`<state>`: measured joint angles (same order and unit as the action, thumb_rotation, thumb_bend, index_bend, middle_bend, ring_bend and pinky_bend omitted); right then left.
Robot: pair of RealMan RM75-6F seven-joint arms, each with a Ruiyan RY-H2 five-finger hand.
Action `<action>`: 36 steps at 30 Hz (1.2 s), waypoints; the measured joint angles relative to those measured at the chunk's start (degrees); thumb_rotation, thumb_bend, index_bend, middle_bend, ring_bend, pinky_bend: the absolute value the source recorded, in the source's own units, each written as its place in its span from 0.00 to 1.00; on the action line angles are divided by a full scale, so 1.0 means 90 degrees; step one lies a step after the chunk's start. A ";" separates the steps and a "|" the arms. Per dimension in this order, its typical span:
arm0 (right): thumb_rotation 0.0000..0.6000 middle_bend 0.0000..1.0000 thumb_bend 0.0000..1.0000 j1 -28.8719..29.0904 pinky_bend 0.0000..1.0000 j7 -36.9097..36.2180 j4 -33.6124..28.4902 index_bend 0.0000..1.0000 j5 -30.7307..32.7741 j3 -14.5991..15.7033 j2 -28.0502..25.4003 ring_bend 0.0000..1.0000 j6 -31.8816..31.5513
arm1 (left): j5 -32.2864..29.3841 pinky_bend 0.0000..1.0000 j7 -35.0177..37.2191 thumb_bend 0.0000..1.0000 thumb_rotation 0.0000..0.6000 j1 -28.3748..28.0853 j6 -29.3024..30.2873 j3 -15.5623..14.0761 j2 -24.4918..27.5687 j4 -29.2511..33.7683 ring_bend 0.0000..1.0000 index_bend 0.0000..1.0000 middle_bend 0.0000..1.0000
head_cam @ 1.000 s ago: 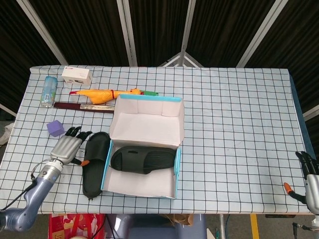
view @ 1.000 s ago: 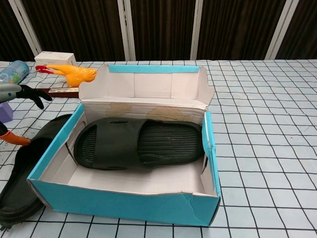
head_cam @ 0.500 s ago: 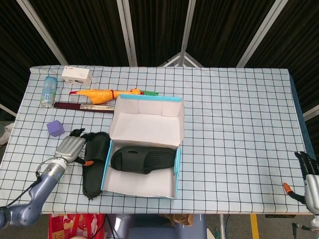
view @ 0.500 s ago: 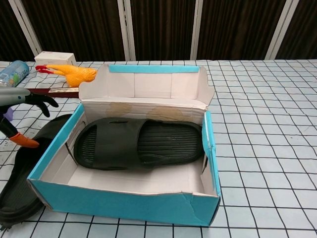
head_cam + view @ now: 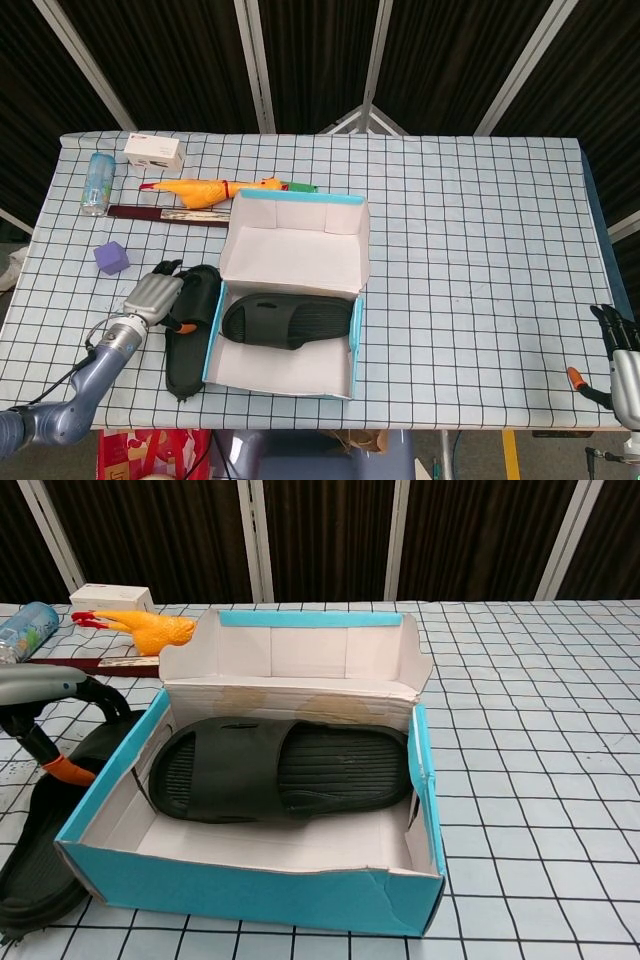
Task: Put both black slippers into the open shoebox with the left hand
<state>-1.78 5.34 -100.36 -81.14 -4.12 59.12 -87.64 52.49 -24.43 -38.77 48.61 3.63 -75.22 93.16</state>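
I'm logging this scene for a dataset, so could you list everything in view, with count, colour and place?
shoebox: 1, blue with white inside, open, table centre-left
black slippers: 2; one in the box, one on the table left of the box
rubber chicken: 1, yellow-orange, behind the box
purple cube: 1, left side of table
bottle: 1, clear with blue label, far left
white box: 1, far left corner
dark red flat bar: 1, in front of the chicken
table: 1, white checked cloth
left hand: over the outside slipper's far end
right hand: off the table's right near corner, holding nothing
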 measured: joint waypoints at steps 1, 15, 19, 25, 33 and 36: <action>1.00 0.12 0.25 0.0002 0.14 0.0000 0.0000 0.12 -0.0004 0.0003 0.0000 0.17 0.0005 | -0.0003 0.03 -0.0005 0.27 0.82 -0.0012 -0.0007 -0.0012 -0.0018 -0.0022 0.00 0.26 0.25; 1.00 0.12 0.25 0.0006 0.14 0.0021 -0.0012 0.12 -0.0003 0.0009 0.0001 0.17 0.0009 | -0.0030 0.03 0.0157 0.32 0.85 -0.0108 -0.0034 -0.0070 -0.0159 -0.0232 0.00 0.29 0.31; 1.00 0.12 0.25 0.0003 0.14 0.0015 -0.0011 0.12 0.0008 0.0005 -0.0001 0.17 0.0002 | -0.0023 0.03 0.0234 0.34 0.86 -0.0111 -0.0043 -0.0086 -0.0203 -0.0326 0.00 0.32 0.36; 1.00 0.12 0.25 0.0012 0.14 0.0024 -0.0016 0.12 0.0012 0.0011 0.0000 0.17 0.0027 | 0.0062 0.03 0.0372 0.37 0.89 -0.0099 0.0005 -0.0064 -0.0231 -0.0361 0.01 0.40 0.44; 1.00 0.12 0.25 0.0020 0.14 0.0030 -0.0024 0.12 0.0026 0.0013 0.0000 0.17 0.0046 | 0.0339 0.03 0.0568 0.45 1.00 -0.0019 0.0332 0.0026 -0.0258 -0.0372 0.09 0.56 0.57; 1.00 0.12 0.25 0.0019 0.14 0.0021 -0.0026 0.12 0.0038 0.0012 -0.0005 0.17 0.0050 | 0.0496 0.03 0.0630 0.46 1.00 0.0039 0.0509 0.0056 -0.0244 -0.0374 0.11 0.60 0.60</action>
<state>-1.61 5.53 -100.60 -80.79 -4.01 59.08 -87.19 56.96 -18.76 -38.42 53.18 4.13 -77.42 89.80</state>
